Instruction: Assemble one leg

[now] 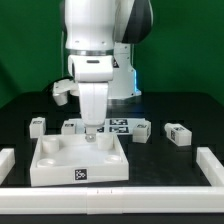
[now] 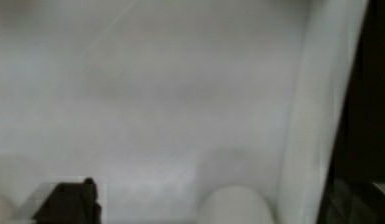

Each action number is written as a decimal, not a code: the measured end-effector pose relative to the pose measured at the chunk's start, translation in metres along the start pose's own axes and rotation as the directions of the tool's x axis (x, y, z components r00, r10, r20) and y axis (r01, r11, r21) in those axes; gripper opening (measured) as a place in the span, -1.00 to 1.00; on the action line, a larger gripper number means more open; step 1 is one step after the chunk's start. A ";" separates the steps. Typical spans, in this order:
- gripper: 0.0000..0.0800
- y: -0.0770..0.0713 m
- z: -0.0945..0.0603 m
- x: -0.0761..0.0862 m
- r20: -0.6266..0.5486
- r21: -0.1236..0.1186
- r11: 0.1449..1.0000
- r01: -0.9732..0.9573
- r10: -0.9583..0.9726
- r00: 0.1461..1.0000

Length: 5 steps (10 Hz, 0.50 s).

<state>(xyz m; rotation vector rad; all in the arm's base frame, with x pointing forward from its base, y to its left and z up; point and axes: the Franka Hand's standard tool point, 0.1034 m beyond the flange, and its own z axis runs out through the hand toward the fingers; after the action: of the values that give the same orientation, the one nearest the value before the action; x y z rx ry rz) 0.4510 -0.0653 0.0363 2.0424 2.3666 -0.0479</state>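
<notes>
The large white square panel (image 1: 80,158) lies at the front of the table. My gripper (image 1: 92,135) hangs straight down over its back middle, fingertips almost on its surface, open. Several small white legs with black-and-white markers lie behind the panel: one at the exterior view's left (image 1: 37,126), one beside it (image 1: 71,127), and two to the right (image 1: 140,130) (image 1: 178,134). None is in my gripper. The wrist view is filled by the blurred white panel (image 2: 153,90). My gripper (image 2: 150,205) shows there as two dark fingertips (image 2: 68,200), with the panel's pale round post between them.
The marker board (image 1: 118,125) lies behind the panel among the legs. White rails border the work area at the front (image 1: 110,200) and at both sides (image 1: 6,160) (image 1: 212,165). The table is black, and the arm's base stands at the back.
</notes>
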 end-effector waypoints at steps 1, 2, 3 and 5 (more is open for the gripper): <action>0.63 -0.015 0.007 -0.002 -0.009 0.017 1.000 -0.011 0.012 1.000; 0.63 -0.026 0.016 -0.001 -0.018 0.038 0.999 -0.020 0.021 1.000; 0.63 -0.031 0.023 -0.001 -0.025 0.053 0.998 -0.023 0.025 0.999; 0.63 -0.027 0.025 0.005 -0.027 0.052 0.998 -0.022 0.024 0.999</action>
<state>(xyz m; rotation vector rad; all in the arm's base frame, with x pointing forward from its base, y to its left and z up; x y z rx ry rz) 0.4237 -0.0650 0.0118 2.1064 2.3818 -0.0818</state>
